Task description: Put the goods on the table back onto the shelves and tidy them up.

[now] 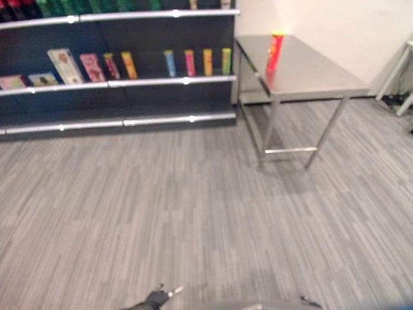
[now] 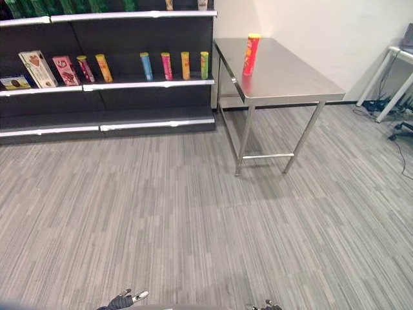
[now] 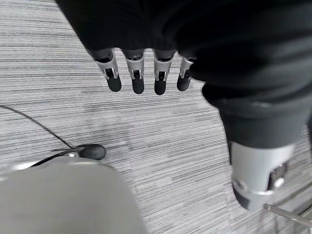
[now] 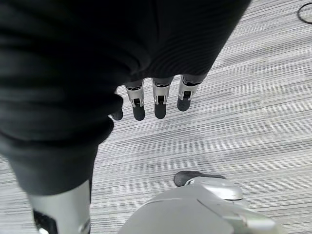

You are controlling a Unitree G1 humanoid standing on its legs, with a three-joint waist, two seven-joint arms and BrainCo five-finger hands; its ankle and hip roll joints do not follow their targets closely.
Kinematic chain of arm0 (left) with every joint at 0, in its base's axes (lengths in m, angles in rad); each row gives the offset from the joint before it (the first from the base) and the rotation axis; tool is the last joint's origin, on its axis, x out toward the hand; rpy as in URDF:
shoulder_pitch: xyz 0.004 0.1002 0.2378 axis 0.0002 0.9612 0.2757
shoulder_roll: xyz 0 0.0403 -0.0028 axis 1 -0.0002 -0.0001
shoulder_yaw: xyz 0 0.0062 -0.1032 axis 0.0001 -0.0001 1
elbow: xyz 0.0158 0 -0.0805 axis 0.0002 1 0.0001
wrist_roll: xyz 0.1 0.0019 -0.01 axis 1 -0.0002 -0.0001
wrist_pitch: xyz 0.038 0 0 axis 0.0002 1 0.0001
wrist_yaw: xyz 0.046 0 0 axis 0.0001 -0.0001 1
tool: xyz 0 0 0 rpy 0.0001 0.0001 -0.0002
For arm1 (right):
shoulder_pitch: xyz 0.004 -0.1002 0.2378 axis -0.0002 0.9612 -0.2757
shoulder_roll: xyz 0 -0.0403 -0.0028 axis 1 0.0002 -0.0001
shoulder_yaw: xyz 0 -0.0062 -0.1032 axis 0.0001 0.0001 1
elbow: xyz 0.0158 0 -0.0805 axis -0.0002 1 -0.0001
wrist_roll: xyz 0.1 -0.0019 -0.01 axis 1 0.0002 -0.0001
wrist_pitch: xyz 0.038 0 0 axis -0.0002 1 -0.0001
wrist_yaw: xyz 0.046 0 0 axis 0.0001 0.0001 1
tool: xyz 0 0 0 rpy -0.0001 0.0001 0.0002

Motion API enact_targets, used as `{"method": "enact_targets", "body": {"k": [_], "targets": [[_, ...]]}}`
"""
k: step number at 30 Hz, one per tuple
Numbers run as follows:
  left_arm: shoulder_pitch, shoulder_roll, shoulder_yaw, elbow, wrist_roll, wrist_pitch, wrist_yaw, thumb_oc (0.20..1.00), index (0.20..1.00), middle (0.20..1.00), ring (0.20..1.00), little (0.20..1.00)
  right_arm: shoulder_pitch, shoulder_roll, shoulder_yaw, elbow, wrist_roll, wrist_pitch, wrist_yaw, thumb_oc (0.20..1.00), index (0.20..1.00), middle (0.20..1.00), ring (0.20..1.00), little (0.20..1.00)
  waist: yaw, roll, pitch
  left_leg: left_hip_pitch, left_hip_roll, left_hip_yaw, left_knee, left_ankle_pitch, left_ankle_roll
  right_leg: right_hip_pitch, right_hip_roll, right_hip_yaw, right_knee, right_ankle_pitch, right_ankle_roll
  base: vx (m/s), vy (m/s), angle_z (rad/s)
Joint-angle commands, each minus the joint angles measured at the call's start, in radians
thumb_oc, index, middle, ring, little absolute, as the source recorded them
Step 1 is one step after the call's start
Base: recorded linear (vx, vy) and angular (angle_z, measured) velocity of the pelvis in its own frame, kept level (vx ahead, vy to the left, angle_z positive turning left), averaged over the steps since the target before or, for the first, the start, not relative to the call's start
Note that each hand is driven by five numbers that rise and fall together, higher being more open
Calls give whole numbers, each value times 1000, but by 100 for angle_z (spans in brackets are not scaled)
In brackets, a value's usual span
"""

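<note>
On the steel table (image 2: 284, 74) at 1 o'clock, one red snack tube (image 2: 251, 54) is seen upright, near the left edge; nothing else is left there to shelve. On the middle shelf (image 2: 106, 85) at 11 o'clock, tubes and boxes are already ranged. The task is judged nearly done. The left hand (image 3: 136, 73) and right hand (image 4: 156, 100) are held low, fingers straight, empty, well apart from the tube.
</note>
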Motion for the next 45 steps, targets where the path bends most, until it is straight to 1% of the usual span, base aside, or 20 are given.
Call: {"method": "enact_targets", "body": {"k": [1,2,7,9,13,16,18,22,24,26,28,30,31,34,36,38,40,42,44,45], "targets": [[-62,13,51,3,-50,-17,-2,1000,1000,1000,1000,1000,-72,19,53,10,-4,-8,6,1000,1000,1000,1000,1000,16,-45,71,-10,-31,-30,-63,27,4,22,-126,9,-70,161,141,42,198,-9],[-65,16,56,2,-50,-16,-4,1000,1000,1000,1000,1000,-76,20,53,6,-1,-6,11,1000,1000,1000,1000,1000,17,-46,87,2,-47,-36,-56,14,23,-18,-144,12,31,184,152,48,148,-8],[-68,22,53,-2,-50,-13,-11,1000,1000,1000,1000,1000,-65,18,43,3,11,-8,12,1000,1000,1000,1000,1000,8,-41,107,35,-61,-63,-44,-8,46,-79,-171,19,203,248,143,133,114,-6],[-69,24,50,-10,-53,-15,-12,1000,1000,1000,1000,1000,-59,17,41,1,15,-9,14,1000,1000,1000,1000,1000,2,-36,109,52,-61,-77,-42,-22,49,-104,-168,21,235,245,133,209,61,23],[-81,22,37,-20,-59,-21,-9,1000,1000,1000,1000,1000,-62,10,33,-3,27,-12,13,1000,1000,1000,1000,1000,-24,-28,112,115,-53,-112,-57,-62,33,-159,-130,1,92,224,132,270,-41,20],[-87,21,29,-19,-52,-22,-7,1000,1000,1000,1000,1000,-62,5,30,-13,31,-12,13,1000,1000,1000,1000,1000,-55,-38,114,180,-58,-148,-61,-93,19,-188,-108,9,-94,283,160,398,-81,30],[-88,18,30,-18,-45,-22,-8,1000,1000,1000,1000,1000,-54,1,24,-12,24,-10,15,1000,1000,1000,1000,1000,-76,-29,112,237,-45,-168,-64,-114,2,-206,-89,-30,-187,324,176,571,-101,37],[-78,9,26,-18,-26,-21,-15,1000,1000,1000,1000,1000,-18,-12,3,-8,12,-5,20,1000,1000,1000,1000,1000,-107,-20,91,327,-20,-213,-64,-123,-27,-222,-77,-80,-214,363,176,424,-107,60],[-78,5,24,-17,-22,-22,-17,1000,1000,1000,1000,1000,-7,-22,-6,-5,12,-7,22,1000,1000,1000,1000,1000,-119,-1,74,327,9,-222,-10,-75,-58,-197,-54,-71,-201,363,152,583,-207,46],[-85,0,16,-28,-36,-20,-19,1000,1000,1000,1000,1000,-11,-31,-19,-2,27,-10,21,1000,1000,1000,1000,1000,-122,15,66,258,32,-190,151,51,-121,-147,-33,-71,-190,347,128,403,-176,54],[-91,-2,5,-44,-51,-19,-22,1000,1000,1000,1000,1000,-26,-39,-20,-13,51,-19,17,1000,1000,1000,1000,1000,-121,1,74,122,28,-143,399,179,-171,-91,-39,-72,-199,313,93,350,-193,28],[-95,2,5,-55,-57,-13,-21,1000,1000,1000,1000,1000,-45,-46,-13,-19,60,-20,9,1000,1000,1000,1000,1000,-103,-19,92,26,40,-80,593,220,-171,-29,-34,-63,-210,267,57,460,-263,3],[-93,2,8,-62,-73,-12,-18,1000,1000,1000,1000,1000,-61,-50,0,-30,65,-17,6,1000,1000,1000,1000,1000,-68,-38,110,-75,66,-1,691,161,-119,40,-41,-35,-222,230,43,414,-205,-20],[-81,0,18,-66,-96,-16,-15,1000,1000,1000,1000,1000,-68,-46,10,-42,78,-17,9,1000,1000,1000,1000,1000,-38,-55,118,-173,69,37,632,116,-95,95,-52,-16,-230,203,45,425,-72,-24],[-68,-3,30,-62,-111,-22,-12,1000,1000,1000,1000,1000,-76,-41,24,-46,72,-21,8,1000,1000,1000,1000,1000,-8,-58,122,-235,99,56,442,108,-88,140,-61,-4,-233,161,58,397,82,-14],[-60,-4,30,-56,-115,-21,-9,1000,1000,1000,1000,1000,-82,-36,34,-47,61,-24,4,1000,1000,1000,1000,1000,22,-41,118,-226,130,39,151,145,-94,187,-60,1,-233,119,76,495,180,-22],[-58,-5,38,-48,-123,-26,-5,1000,1000,1000,1000,1000,-89,-32,37,-37,51,-28,-3,1000,1000,1000,1000,1000,46,-16,107,-254,139,-3,-33,226,-123,221,-49,6,-233,87,82,484,206,-19],[-54,-6,43,-32,-123,-27,-2,1000,1000,1000,1000,1000,-90,-28,44,-24,21,-28,-7,1000,1000,1000,1000,1000,59,-14,103,-324,137,-60,-64,225,-152,269,-62,23,-233,58,91,516,245,-26],[-49,-6,46,-13,-111,-25,-3,1000,1000,1000,1000,1000,-90,-24,47,-21,4,-26,-2,1000,1000,1000,1000,1000,68,-10,94,-361,162,-60,-64,247,-174,313,-85,55,-233,47,102,544,320,-43],[-36,-6,50,2,-94,-23,-5,1000,1000,1000,1000,1000,-89,-24,56,-15,-16,-21,2,1000,1000,1000,1000,1000,79,-2,79,-336,169,-57,-64,243,-165,338,-94,66,-233,36,111,598,392,-66]]}}
